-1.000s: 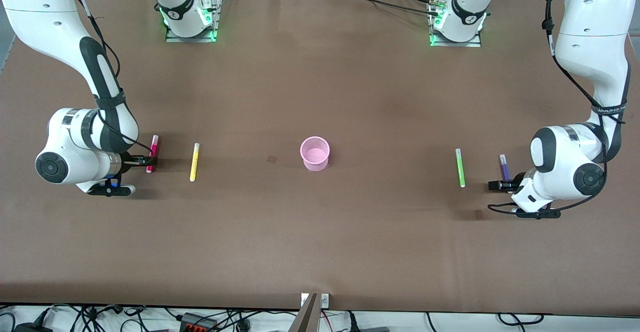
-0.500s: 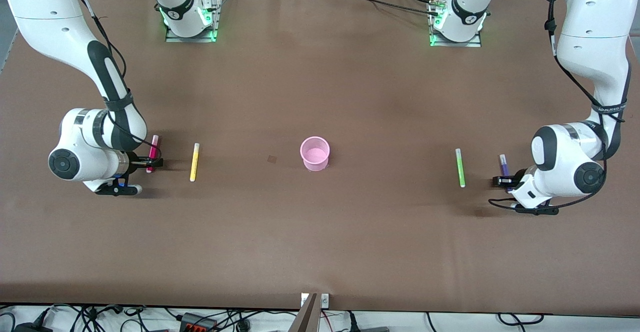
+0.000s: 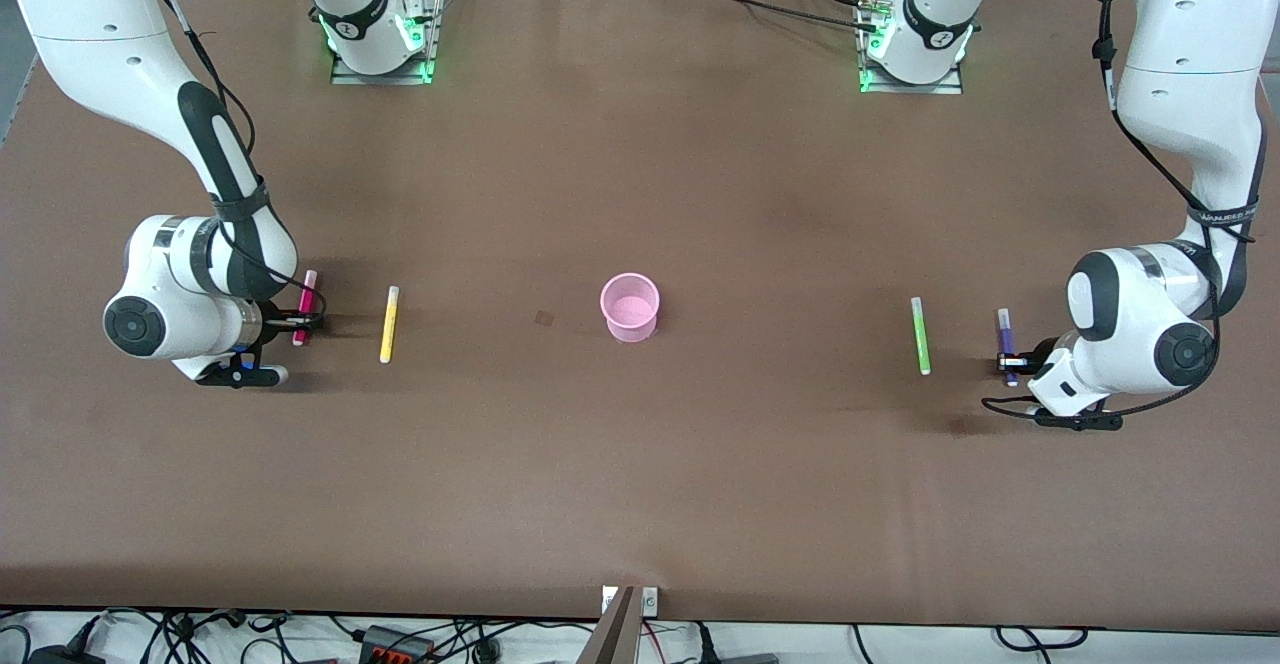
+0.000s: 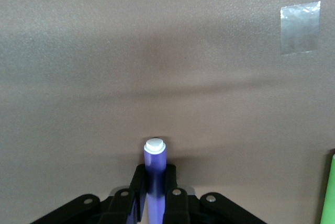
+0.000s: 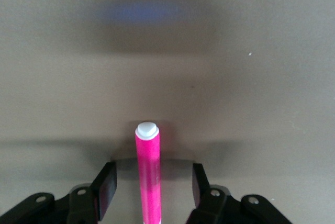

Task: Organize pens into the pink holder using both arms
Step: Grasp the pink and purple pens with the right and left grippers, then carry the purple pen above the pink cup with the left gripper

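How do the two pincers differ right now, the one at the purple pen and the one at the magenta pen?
The left pincer is shut on the slim purple marker pen; the right pincer stands open around the slim magenta marker pen, with gaps on both sides. The left works at the left arm's end of the brown table, the right at the right arm's end. Both are black and low at the table.

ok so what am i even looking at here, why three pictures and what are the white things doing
The white things are two robot arms bolted to a brown table. The wide picture is from a high camera facing them; the other two come from a camera on each arm's wrist.

On the table: a pink holder in the middle, a yellow pen and a green pen lying flat.

The left gripper is shut on the purple pen, still down on the table. The right gripper is open, its fingers either side of the magenta pen with gaps showing.
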Motion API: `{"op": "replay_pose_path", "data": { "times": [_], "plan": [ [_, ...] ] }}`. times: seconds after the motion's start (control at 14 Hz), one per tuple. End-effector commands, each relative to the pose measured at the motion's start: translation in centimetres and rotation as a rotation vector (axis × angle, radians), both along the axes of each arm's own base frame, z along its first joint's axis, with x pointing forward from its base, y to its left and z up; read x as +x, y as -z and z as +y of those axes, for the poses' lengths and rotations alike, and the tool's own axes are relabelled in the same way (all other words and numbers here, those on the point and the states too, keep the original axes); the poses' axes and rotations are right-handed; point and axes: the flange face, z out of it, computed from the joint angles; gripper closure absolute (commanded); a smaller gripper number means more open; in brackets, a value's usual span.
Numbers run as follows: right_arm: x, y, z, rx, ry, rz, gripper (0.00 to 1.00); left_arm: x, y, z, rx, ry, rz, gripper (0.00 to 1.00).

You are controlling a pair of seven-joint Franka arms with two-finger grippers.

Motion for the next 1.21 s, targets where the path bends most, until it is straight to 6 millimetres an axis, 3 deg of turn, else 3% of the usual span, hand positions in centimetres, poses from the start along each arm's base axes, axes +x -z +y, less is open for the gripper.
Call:
{"op": "replay_pose_path", "data": {
  "times": [0.0,0.07,0.29,0.5,0.64,0.79,0.93,1.14],
  "plan": [
    [-0.7,-0.5,0.0,-0.010,-0.003,-0.002,0.34,0.5,-2.2,-0.6,-0.003,0.030,-0.029,0.98],
    [-0.7,-0.5,0.0,-0.010,-0.003,0.000,0.36,0.8,-4.1,-1.1,0.001,0.041,-0.053,0.99],
    [-0.5,-0.8,0.1,-0.007,-0.011,-0.005,0.59,0.9,-9.7,-6.4,-0.048,0.117,0.014,0.98],
    [-0.2,-1.1,-0.1,-0.006,-0.006,-0.017,0.62,1.3,-14.4,-13.0,-0.111,0.235,0.043,0.98],
    [-0.1,-1.1,-0.1,-0.005,-0.005,-0.023,0.62,0.4,-16.9,-19.1,-0.174,0.337,0.075,0.97],
    [0.1,-1.1,-0.1,-0.004,-0.005,-0.039,0.61,-1.3,-19.3,-27.7,-0.276,0.495,0.057,0.97],
    [0.3,-1.1,-0.1,-0.005,-0.006,-0.049,0.61,-3.1,-20.1,-35.2,-0.359,0.657,0.012,0.98],
    [0.3,-0.9,0.0,-0.005,-0.008,-0.056,0.61,-5.0,-21.6,-43.3,-0.463,0.835,-0.143,1.00]
  ]
}}
